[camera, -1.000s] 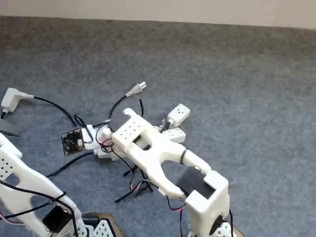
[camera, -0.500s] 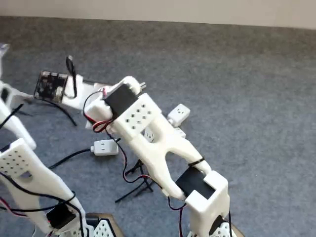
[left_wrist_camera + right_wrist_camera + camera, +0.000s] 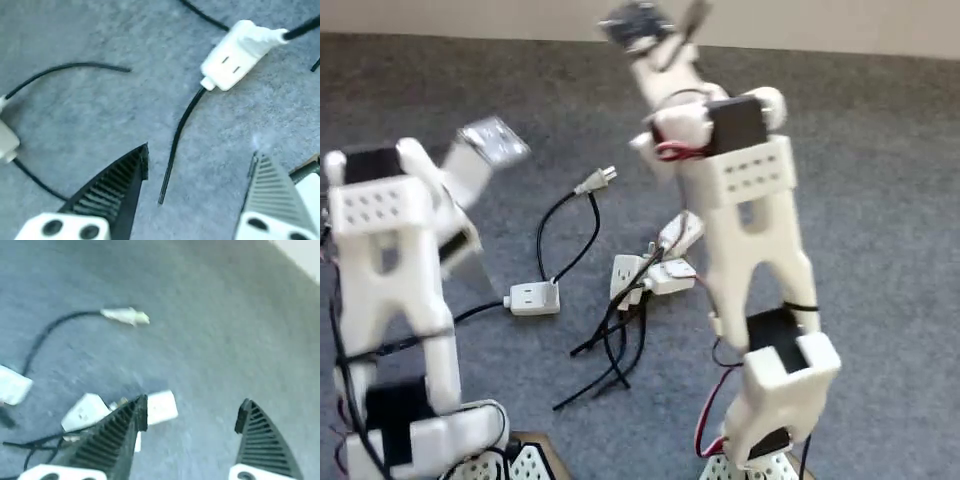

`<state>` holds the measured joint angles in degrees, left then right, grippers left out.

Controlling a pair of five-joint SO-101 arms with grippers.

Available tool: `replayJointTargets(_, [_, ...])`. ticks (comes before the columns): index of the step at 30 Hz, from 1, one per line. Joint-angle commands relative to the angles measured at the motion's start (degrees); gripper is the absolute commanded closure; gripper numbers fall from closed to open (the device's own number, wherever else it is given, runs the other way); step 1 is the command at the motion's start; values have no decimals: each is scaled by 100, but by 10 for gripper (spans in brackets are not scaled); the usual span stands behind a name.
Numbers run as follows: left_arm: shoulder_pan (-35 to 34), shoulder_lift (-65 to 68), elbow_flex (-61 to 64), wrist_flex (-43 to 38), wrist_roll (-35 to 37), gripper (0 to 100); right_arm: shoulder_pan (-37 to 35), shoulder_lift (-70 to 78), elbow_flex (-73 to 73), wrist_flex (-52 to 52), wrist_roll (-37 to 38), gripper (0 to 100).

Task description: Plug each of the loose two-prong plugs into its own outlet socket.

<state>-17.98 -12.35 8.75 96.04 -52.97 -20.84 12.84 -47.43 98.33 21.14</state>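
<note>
The loose plug (image 3: 598, 180) lies unplugged on the grey carpet (image 3: 840, 150), prongs bare, out toward the far edge. Its black cord loops back to a lone socket (image 3: 533, 298) nearer the left edge. A bunch of sockets (image 3: 648, 272) sits tangled mid-carpet. I hold both arms high, probably to look the lot over. My left gripper (image 3: 200, 151) is spread wide and empty above the lone socket. My right gripper (image 3: 194, 400) is open less wide and empty over the bunch.

surface: grey carpet (image 3: 880, 200) across the work area | far edge: pale wall strip (image 3: 500, 18) behind the carpet
</note>
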Motion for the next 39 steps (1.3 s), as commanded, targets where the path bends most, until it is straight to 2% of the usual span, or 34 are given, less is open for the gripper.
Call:
replayJointTargets(1, [242, -910, 1578, -1099, -105, 684, 426, -1068, 1147, 277, -123, 724])
replayJointTargets(5, [259, -1024, 2448, -1916, -158, 684, 620, -2070, 2642, 251, -114, 724])
replayJointTargets(9, [549, -1068, 2941, -2092, -431, 686, 954, -3055, 4259, -171, -123, 724])
replayJointTargets(12, [813, -1068, 2985, -2110, -431, 687, 1138, -3864, 6026, -1200, -132, 724])
replayJointTargets(17, [980, -1024, 3020, -2769, -141, 686, 1226, -5191, 9121, -2888, -149, 724])
replayJointTargets(22, [1297, -1015, 3020, -3059, -105, 686, 1095, -6246, 11275, -4259, -642, 724])
replayJointTargets(25, [1534, -1015, 3125, -3077, -105, 687, 866, -6721, 11952, -4523, -686, 724])
replayJointTargets(29, [1763, -1015, 3644, -3631, -105, 687, 673, -7178, 12303, -4532, -695, 724])
replayJointTargets(33, [1736, -1015, 4171, -4334, -105, 687, 655, -7521, 12497, -4532, -703, 724])
replayJointTargets(39, [1473, -1015, 4620, -4949, -123, 689, 655, -7881, 12725, -4532, -703, 724])
